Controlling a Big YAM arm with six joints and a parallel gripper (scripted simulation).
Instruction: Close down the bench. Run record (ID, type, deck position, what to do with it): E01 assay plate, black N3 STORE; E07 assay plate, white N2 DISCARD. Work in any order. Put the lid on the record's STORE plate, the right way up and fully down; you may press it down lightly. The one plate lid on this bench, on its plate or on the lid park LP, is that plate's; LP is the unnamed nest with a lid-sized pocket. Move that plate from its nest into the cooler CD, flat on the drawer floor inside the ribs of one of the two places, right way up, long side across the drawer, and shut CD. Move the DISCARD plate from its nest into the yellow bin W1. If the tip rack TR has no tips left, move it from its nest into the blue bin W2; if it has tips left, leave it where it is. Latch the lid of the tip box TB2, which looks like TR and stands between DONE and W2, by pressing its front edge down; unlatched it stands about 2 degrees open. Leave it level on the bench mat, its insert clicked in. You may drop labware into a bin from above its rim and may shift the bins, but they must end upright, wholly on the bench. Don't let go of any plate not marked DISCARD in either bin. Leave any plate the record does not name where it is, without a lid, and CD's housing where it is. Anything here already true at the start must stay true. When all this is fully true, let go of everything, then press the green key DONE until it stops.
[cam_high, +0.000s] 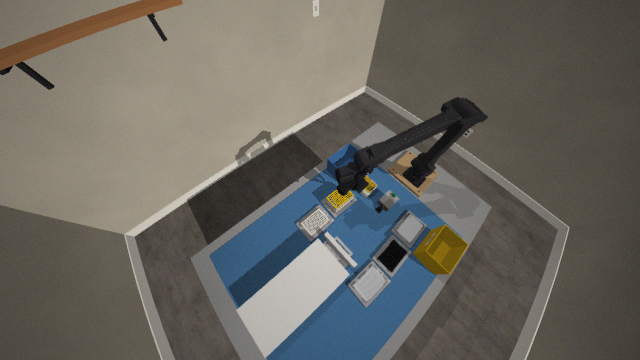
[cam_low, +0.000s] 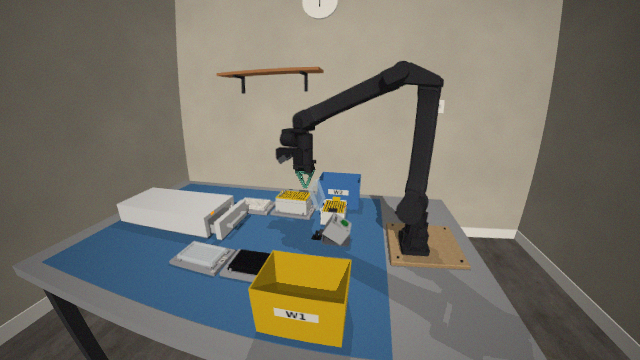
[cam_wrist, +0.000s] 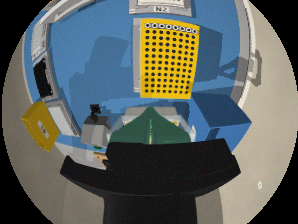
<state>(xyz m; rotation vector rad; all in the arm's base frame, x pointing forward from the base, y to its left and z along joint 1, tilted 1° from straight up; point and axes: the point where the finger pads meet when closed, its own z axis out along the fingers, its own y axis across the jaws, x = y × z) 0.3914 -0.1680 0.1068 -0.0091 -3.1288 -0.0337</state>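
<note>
Little to tick off so far, judging by the bench. Hanging just above the yellow tip rack TR (cam_low: 293, 201) with the gripper (cam_low: 303, 185) pinched fully together on nothing, pointing down at the rack's rear edge. Peering through the wrist view at rows of dark holes and failing to tell whether any tips are left. Spotting the black plate (cam_high: 391, 255) lying uncovered in its nest near the yellow bin W1 (cam_low: 300, 300), and what looks like its lid (cam_high: 409, 228) waiting in the neighbouring nest. Finding the white plate (cam_high: 315, 221) sitting in the nest just beyond the rack, well apart from that bin. Noting the cooler CD (cam_low: 172, 210) with its drawer (cam_low: 231, 220) standing pulled out. Seeing the tip box TB2 (cam_low: 334, 206) parked between the blue bin W2 (cam_low: 340, 187) and the DONE key (cam_low: 344, 223), without managing to judge its latch. Reckoning on lidding, storing, discarding, latching and the key press all remaining.
</note>
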